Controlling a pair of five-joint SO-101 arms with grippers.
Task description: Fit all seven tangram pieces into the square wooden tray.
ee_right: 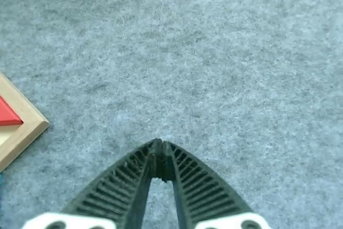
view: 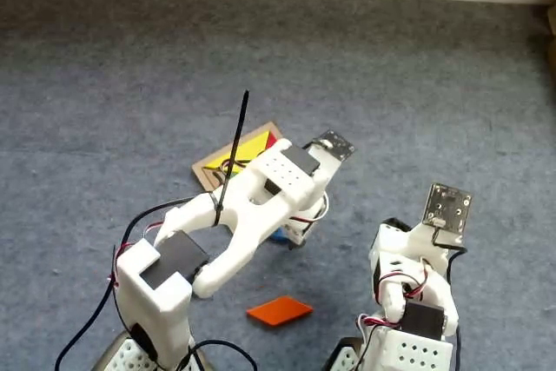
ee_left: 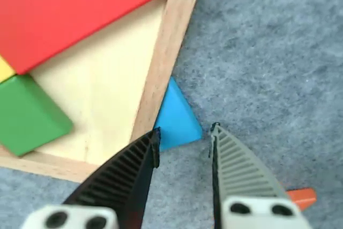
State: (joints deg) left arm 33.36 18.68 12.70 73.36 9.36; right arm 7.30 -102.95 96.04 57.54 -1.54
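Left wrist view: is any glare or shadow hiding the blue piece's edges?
Left wrist view: no glare; the blue triangle is evenly lit, one edge against the tray's rim, just ahead of the open left gripper. High view: the left arm covers most of the tray; the blue triangle barely peeks out beneath it. Right wrist view: flat light on the carpet, no hard shadows.

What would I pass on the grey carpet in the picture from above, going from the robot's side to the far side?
flat orange slanted four-sided piece → small blue triangle piece → square wooden tray
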